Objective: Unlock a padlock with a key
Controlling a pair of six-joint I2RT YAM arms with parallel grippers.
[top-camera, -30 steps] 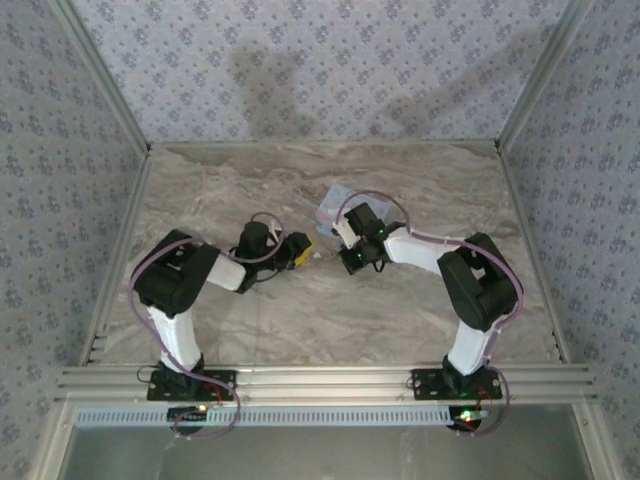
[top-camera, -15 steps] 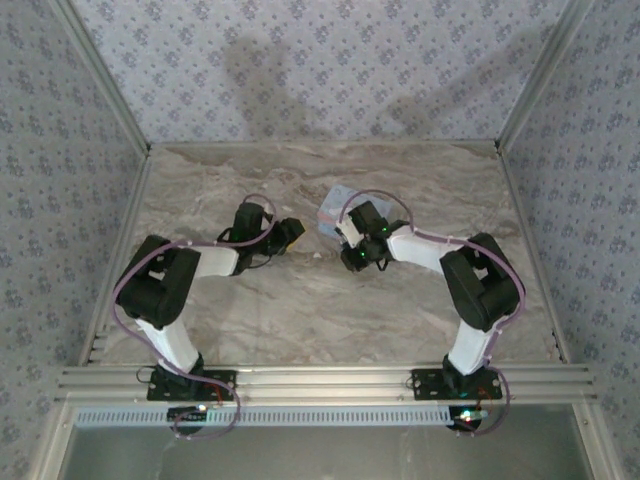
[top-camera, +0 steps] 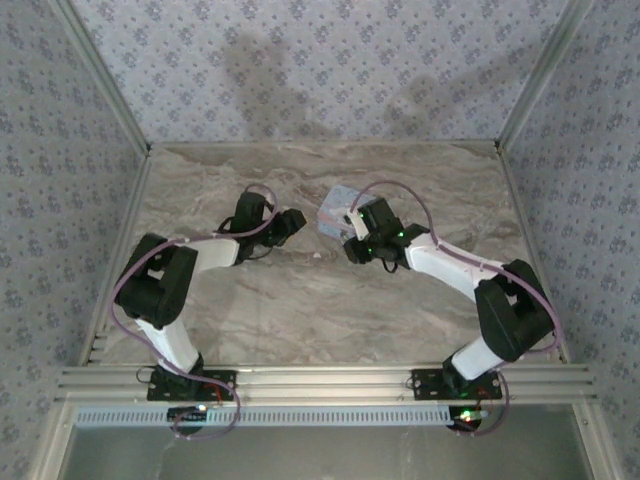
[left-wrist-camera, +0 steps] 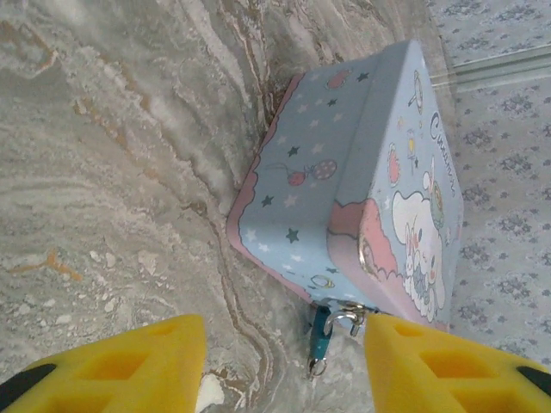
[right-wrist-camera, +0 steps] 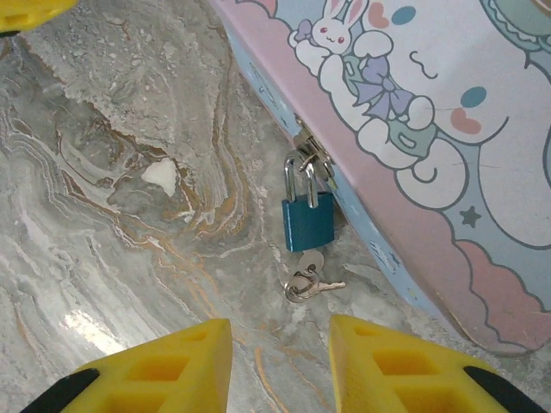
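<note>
The tiny teal-blue padlock (right-wrist-camera: 308,220) hangs from the clasp of a light-blue cartoon tin (right-wrist-camera: 430,112) and rests on the marble. A silver key (right-wrist-camera: 307,263) sits in its keyhole, with a ring and a second key (right-wrist-camera: 310,286) lying below. My right gripper (right-wrist-camera: 280,361) hovers open just short of the keys, touching nothing. My left gripper (left-wrist-camera: 284,366) is open too, facing the tin (left-wrist-camera: 362,172) from the other side, with the padlock (left-wrist-camera: 321,334) seen edge-on between its yellow fingers (left-wrist-camera: 112,366). In the top view both grippers, left (top-camera: 292,222) and right (top-camera: 352,248), flank the tin (top-camera: 335,203).
The marble table (top-camera: 300,310) is ringed by patterned walls and an aluminium frame rail (top-camera: 320,380) at the near edge. A white chip in the marble (right-wrist-camera: 159,175) lies left of the padlock. A tip of the left gripper's yellow finger (right-wrist-camera: 26,9) shows in the right wrist view's corner.
The left arm has stretched forward, bringing its gripper up beside the tin. The right arm's elbow has swung out to the right while its gripper stayed by the tin.
</note>
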